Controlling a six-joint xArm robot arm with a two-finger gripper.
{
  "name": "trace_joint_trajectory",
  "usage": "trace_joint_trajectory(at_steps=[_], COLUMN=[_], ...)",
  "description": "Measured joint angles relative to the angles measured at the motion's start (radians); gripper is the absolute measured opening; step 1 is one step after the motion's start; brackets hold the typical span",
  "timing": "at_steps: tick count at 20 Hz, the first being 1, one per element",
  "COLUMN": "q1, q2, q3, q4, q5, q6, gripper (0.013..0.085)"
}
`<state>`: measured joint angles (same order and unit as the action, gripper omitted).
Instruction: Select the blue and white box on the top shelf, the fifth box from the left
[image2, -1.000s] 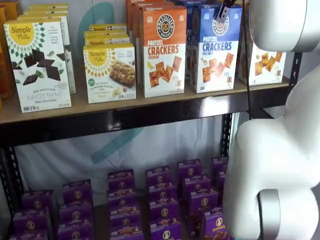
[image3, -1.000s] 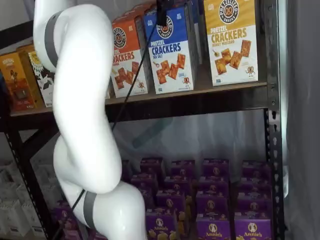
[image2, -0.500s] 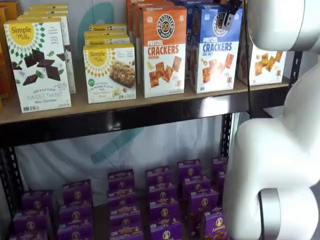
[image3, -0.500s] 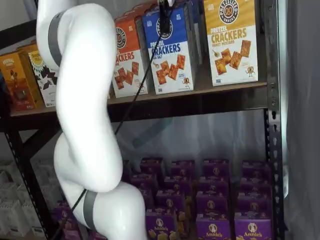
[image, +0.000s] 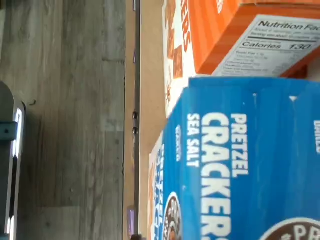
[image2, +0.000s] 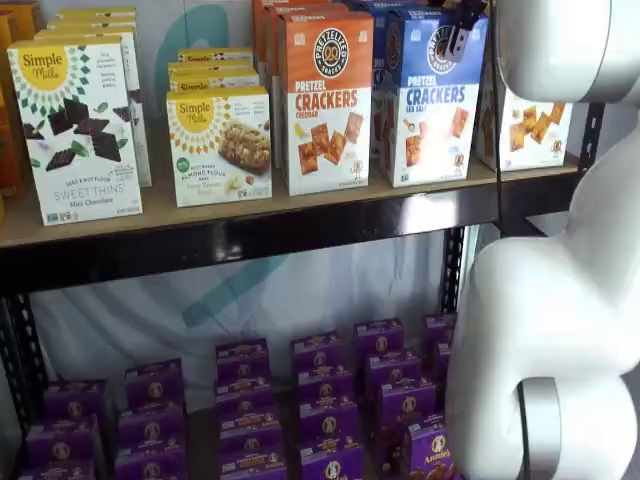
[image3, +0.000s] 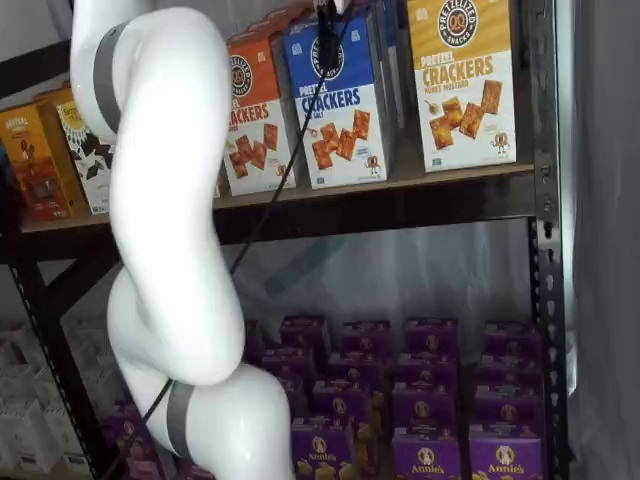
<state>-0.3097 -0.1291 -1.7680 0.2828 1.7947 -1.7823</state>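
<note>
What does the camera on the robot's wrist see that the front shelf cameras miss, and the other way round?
Only the wrist view shows the orange box's nutrition panel and the grey floor below. Only the shelf views show the white arm, the gripper hanging in front of the blue and white box's top, and the purple boxes lower down. Both show that blue box, its orange neighbour and the top shelf.

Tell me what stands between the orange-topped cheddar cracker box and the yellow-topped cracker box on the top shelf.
The tall blue and white cardboard box of sea salt pretzel crackers, seen in both shelf views.
</note>
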Motion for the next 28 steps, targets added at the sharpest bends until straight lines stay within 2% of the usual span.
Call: trace_joint_trajectory(at_steps=[1, 2, 5, 11, 13, 28], q1=[0.0, 0.0, 0.001, 0.005, 0.006, 0.002], q2=[0.0, -0.001, -0.003, -0.011, -0.013, -0.03], q3=[0.0, 0.001, 0.006, 0.022, 0.026, 0.024], q4=[0.001, 0.002, 0.003, 0.009, 0.01, 0.025], q5=[0.001, 0.0, -0.002, -0.016, -0.019, 0.018], q6=[0.001, 0.001, 0.002, 0.005, 0.006, 0.014], gripper=[0.077, 0.077, 0.069, 0.069, 0.061, 0.061])
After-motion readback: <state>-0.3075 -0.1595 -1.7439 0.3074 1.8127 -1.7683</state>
